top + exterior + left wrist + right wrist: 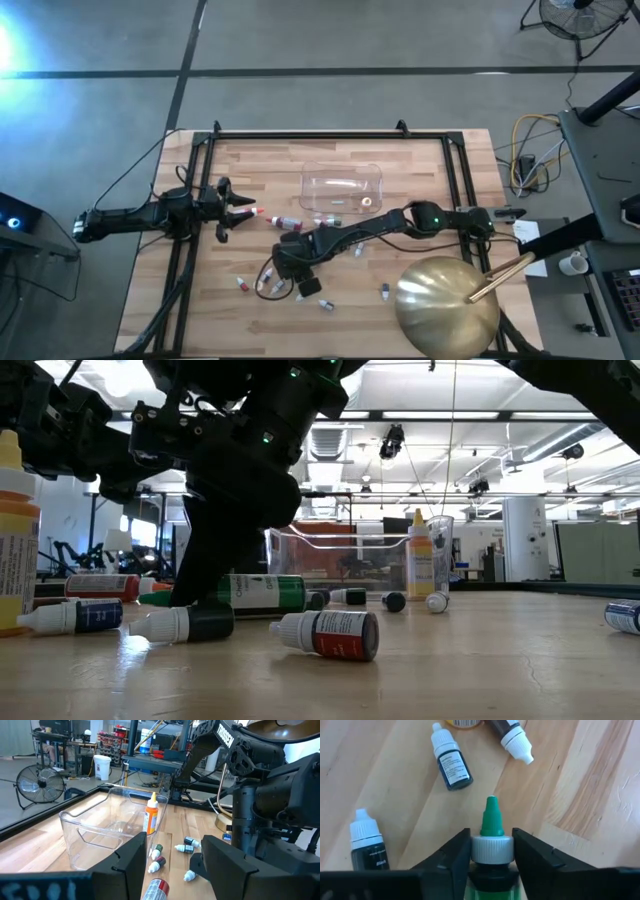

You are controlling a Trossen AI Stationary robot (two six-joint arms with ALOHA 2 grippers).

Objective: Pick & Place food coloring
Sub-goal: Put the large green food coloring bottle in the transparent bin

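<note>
the right gripper, low near the tabletop's middle, has its jaws closing round a green-tipped food coloring bottle at the collar. left jaws hang open, empty. it looks light, slick, apt to roll; the ribbed cap gives grip.

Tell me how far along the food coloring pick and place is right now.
Early stage. The clear tub appears to hold just two small items, so little looks placed. In hand: the right gripper has its fingers on either side of a green-capped bottle, closing on its cap. The left gripper waits open near the table's left edge. Left: the scattered bottles on the table.
</note>
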